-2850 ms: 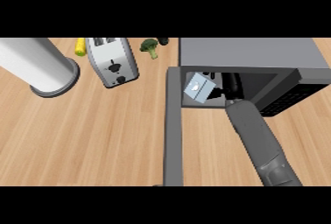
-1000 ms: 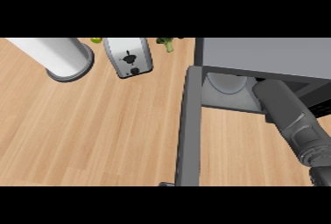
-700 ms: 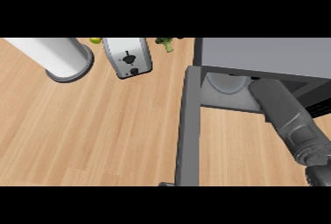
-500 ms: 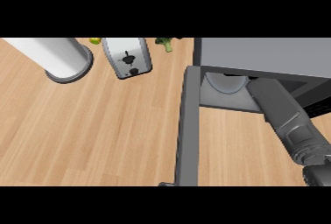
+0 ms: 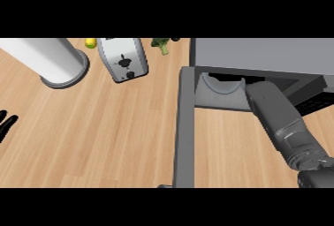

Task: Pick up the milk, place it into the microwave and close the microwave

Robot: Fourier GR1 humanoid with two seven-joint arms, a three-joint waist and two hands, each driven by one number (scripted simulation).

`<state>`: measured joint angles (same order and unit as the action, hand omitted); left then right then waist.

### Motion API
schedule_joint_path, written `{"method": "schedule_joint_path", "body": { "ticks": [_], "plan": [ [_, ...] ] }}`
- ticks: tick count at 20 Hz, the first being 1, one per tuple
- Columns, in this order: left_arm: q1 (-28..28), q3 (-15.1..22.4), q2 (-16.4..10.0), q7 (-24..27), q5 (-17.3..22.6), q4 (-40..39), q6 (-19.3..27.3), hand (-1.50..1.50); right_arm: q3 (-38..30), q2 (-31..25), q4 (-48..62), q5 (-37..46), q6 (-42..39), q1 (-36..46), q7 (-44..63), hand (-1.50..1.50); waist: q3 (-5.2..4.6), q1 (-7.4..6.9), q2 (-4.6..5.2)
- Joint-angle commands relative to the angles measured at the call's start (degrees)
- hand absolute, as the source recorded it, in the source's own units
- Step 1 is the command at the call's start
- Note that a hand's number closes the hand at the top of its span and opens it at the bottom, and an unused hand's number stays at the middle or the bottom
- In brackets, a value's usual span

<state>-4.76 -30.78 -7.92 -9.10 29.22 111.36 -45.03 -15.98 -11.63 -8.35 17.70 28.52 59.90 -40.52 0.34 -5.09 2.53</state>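
At the counter's (image 5: 98, 141) upper right, the microwave (image 5: 261, 55) stands with its door (image 5: 184, 132) swung fully open. The door's long axis runs from the cavity's left corner straight toward the view's lower edge.

**Right arm.** The right forearm (image 5: 280, 123) enters from the lower right and reaches into the cavity. The right hand is hidden under the microwave's roof, so whether it is released, clenched or grasping cannot be told.

**Left hand.** The left hand (image 5: 5, 126) shows only as straight, relaxed fingers at the left edge. It holds nothing and rests well apart from the door.

**Milk.** The milk shows nowhere on the counter. It is probably inside the cavity, beyond the forearm's end, but this cannot be confirmed. Only a pale turntable (image 5: 222, 86) is visible inside, just left of the forearm.

**Step in hand.** This is judged to be placing or releasing inside the cavity. Closing has not yet been done.

**Governing relation.**
- The door lies just left of the right forearm and at a clear slant to it.
- To close, the door must swing rightward across the opening, through the space the forearm occupies.
- The forearm must therefore clear the cavity first.
- The right arm is much nearer the door, on its inner side.
- The left hand is on the outer side, the side to push from.

**Other items.** A white roll (image 5: 46, 57) and a toaster (image 5: 124, 59) stand at the upper left, clear of the door's path.
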Motion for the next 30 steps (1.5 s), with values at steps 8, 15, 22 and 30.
{"method": "schedule_joint_path", "body": {
  "ticks": [8,15,22,30],
  "plan": [
    [-1.33,6.38,3.62,-1.06,-1.51,1.78,-1.36,1.5,-6.27,3.1,-0.62,-7.67,-14.78,-6.15,-7.2,-1.5,-0.23,3.01,-1.73],
    [-0.18,11.84,5.75,-5.05,-3.43,4.13,2.09,1.5,-6.05,4.98,-3.72,-10.05,-25.62,-14.51,-11.69,-1.5,-0.33,5.27,-2.6],
    [-1.87,20.3,7.85,-7.53,-6.19,7.01,6.11,1.5,-2.08,9.3,-11.23,-9.59,-26.26,-26.6,-14.7,-1.5,-0.37,5.99,-2.96],
    [3.1,29.38,7.91,-2.24,-17.43,1.35,8.08,1.5,2.61,10.58,-29.91,-10.75,-28.28,-40.74,-7.39,-1.5,-0.48,7.33,-3.15]
  ]
}}
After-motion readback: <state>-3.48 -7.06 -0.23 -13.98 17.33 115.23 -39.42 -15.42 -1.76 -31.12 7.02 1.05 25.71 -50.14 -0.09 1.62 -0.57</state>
